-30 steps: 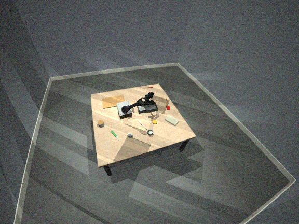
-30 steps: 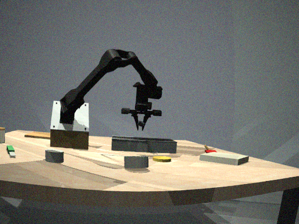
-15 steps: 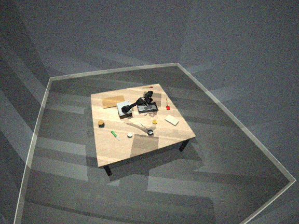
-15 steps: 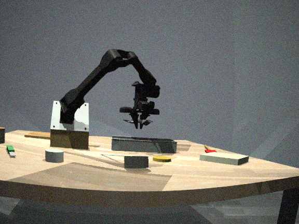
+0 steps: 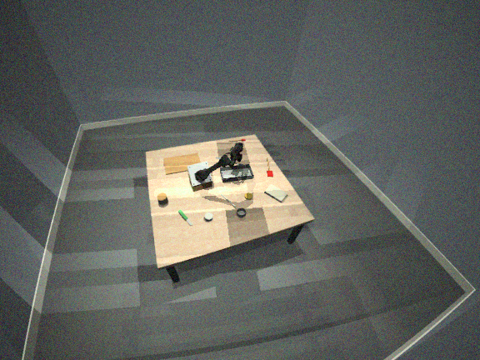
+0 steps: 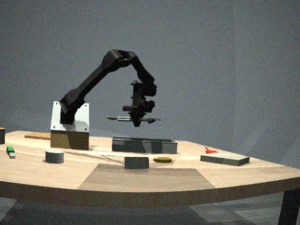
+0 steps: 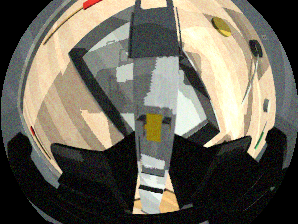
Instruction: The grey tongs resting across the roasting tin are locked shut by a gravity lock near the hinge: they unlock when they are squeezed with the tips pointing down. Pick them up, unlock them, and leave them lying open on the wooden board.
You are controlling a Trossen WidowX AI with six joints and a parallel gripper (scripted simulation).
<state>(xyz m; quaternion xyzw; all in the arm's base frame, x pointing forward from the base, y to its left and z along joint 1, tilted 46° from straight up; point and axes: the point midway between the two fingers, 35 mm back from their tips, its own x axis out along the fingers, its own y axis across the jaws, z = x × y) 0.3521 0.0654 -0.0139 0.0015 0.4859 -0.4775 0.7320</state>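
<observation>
Gripper (image 6: 137, 122) clamped on grey tongs (image 6: 122, 119), nearly closed, held level above roasting tin (image 6: 144, 145). Tips not pointing down, so prob. still locked; wooden board (image 6: 37, 135) well apart, behind arm base.

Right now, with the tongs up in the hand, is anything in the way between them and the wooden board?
The hand holds the tongs level, above the roasting tin. The robot's own base stands between them and the wooden board, so the carry probably has to go over or around it.

Matt grey metal tongs (image 6: 122, 119), pale wood table (image 6: 146, 179)
</observation>
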